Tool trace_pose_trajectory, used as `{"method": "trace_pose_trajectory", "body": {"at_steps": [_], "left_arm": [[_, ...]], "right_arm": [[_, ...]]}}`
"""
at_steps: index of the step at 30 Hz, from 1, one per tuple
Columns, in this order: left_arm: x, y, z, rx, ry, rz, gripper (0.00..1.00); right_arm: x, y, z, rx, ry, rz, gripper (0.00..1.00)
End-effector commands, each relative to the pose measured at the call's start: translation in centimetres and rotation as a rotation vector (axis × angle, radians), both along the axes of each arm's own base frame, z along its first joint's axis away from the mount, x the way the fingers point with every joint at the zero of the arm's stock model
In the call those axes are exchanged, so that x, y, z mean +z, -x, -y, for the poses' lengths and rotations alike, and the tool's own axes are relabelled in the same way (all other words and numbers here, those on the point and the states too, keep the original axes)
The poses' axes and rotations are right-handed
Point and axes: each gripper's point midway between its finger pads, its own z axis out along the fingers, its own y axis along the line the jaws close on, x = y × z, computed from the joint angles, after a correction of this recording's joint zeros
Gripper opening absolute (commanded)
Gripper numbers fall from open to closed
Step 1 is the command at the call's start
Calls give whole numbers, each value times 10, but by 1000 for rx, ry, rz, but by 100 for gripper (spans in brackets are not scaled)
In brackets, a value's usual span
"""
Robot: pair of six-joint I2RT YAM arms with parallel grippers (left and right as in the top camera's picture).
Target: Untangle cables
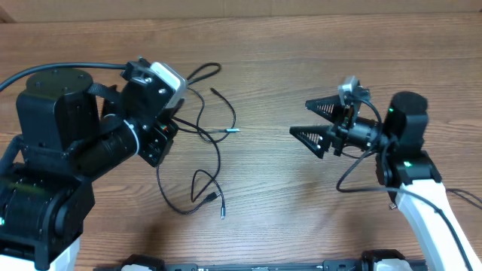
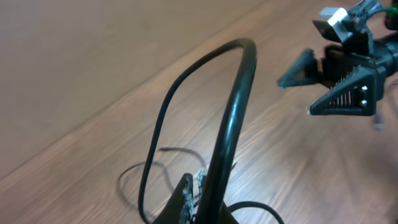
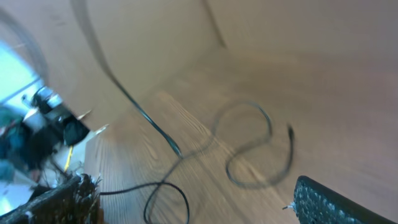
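Thin black cables (image 1: pixel 219 154) sprawl in loose loops over the wooden table, from a bend at the back (image 1: pixel 207 71) to silver-tipped plug ends (image 1: pixel 222 214) near the front. My left gripper (image 1: pixel 167 128) sits at their left side, shut on a cable. In the left wrist view that cable (image 2: pixel 239 87) rises from the closed left gripper (image 2: pixel 202 193) as a tall loop. My right gripper (image 1: pixel 312 120) hovers open to the right of the tangle, apart from it. In the right wrist view the cables (image 3: pixel 268 127) lie blurred ahead of the wide right gripper (image 3: pixel 199 208), nothing between its fingers.
The left arm's bulky black wrist (image 1: pixel 53 143) fills the left of the overhead view. The right arm's white link (image 1: pixel 429 211) runs to the front right, with its own thicker black wire (image 1: pixel 354 181) hanging beside it. Bare wood (image 1: pixel 271 196) lies between the tangle and the right gripper.
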Motion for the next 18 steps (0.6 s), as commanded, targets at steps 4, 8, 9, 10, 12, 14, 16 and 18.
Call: {"method": "trace_pose_trajectory", "body": {"at_steps": [4,8,9,10,12,14,16,18], "left_arm": [[-2,1,35,-164,123,-88,4],[-9,-14,44,-164,181,-158,4],[-9,-16,51,-200,204,-167,4],[-8,-16,55,-220,213,-170,4],[-9,-17,65,-253,229,-182,4],[-11,-15,81,-299,228,-189,4],[-12,-9,103,-369,222,-189,4],[-11,-2,123,-433,220,-174,5]], "right_arm": [[45,39,-11,187,-56,189,100],[51,58,-15,301,-78,223,100],[52,61,-15,318,-80,232,100],[53,62,-15,324,-81,237,100],[53,62,-15,324,-80,242,100],[55,63,-17,331,-80,254,100],[55,61,-21,321,-75,266,100],[55,56,-23,291,-71,259,100]]}}
